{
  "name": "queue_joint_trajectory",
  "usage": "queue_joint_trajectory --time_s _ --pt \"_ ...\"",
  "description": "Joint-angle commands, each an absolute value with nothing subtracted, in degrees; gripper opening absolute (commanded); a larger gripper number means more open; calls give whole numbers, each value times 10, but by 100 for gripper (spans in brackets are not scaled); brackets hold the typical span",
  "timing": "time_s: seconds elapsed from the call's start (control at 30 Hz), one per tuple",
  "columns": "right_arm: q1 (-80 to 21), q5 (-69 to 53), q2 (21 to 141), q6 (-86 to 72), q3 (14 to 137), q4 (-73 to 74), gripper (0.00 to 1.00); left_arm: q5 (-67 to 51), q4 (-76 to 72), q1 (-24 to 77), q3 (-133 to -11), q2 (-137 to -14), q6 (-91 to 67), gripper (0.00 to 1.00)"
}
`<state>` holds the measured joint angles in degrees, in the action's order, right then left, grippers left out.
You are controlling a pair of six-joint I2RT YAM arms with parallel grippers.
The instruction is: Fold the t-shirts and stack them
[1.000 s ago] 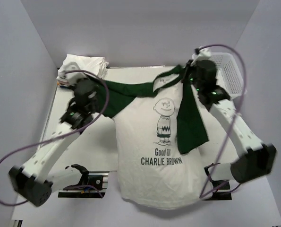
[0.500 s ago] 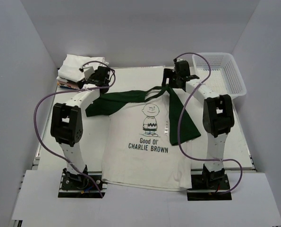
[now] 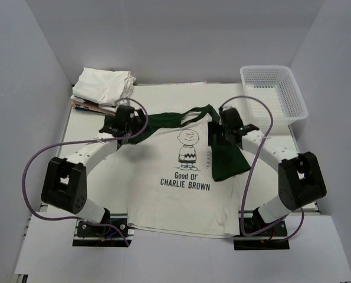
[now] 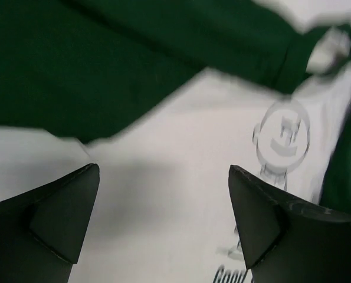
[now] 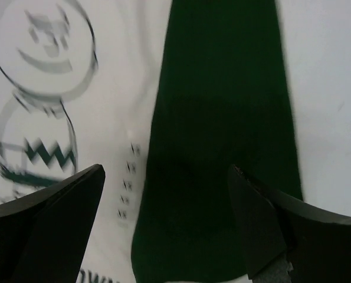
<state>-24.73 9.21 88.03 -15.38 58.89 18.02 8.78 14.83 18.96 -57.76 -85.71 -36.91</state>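
Left claw [image 4: 162, 177] is spread wide w/ nothing between its fingers, hanging low just left of the cartoon print [image 3: 188, 147], over the spot where green sleeve meets white cloth. The right claw [image 5: 166, 174] is just as wide & just as empty, right of the print, above the other sleeve. That's the change: a sec ago both were pinched on the tee [image 3: 181, 200] near its shoulders, holding it up so it hung. They let go approx. half a sec back, out beyond the print, and have since pulled in toward it and risen a little. The tee now lies face up on the table [image 3: 104, 183], print readable, hem on the near side of the print by the arm bases (can't tell if it overhangs the edge). The left-side sleeve [image 3: 157, 121] fans out left of the print; the right-side sleeve [image 3: 225, 162] has flopped down alongside it, slanting, not laid square. The pile of folded tees [image 3: 101, 85] sits well left of and beyond the print, and the basket [image 3: 275, 88] well right of and beyond it. So the laying-out step looks done and no fold is made yet. Prob. next is bringing the sleeves in over the print, and the crooked right-side one may need straightening first.
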Motion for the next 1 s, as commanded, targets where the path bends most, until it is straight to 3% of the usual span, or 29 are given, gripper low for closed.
queue_joint_trajectory --time_s 0.0,0.2,0.3,0.33,0.43,0.63,0.97 --pt "-287 117 855 -175 532 242 90 -82 85 220 -509 -859 -375 100" --pt "-327 132 859 -206 480 261 82 -99 48 266 -414 -853 -397 100" --pt "-327 157 867 -232 475 269 55 -79 28 279 -379 -841 -397 100" --pt "-326 167 865 -240 476 269 22 -61 28 279 -374 -841 -397 100" --pt "-323 193 845 -269 481 276 0 -16 68 279 -374 -869 -397 100" --pt "-300 286 811 -289 511 319 0 63 119 279 -381 -896 -403 100" --pt "-145 373 868 -275 553 319 0 104 168 279 -428 -909 -367 100"
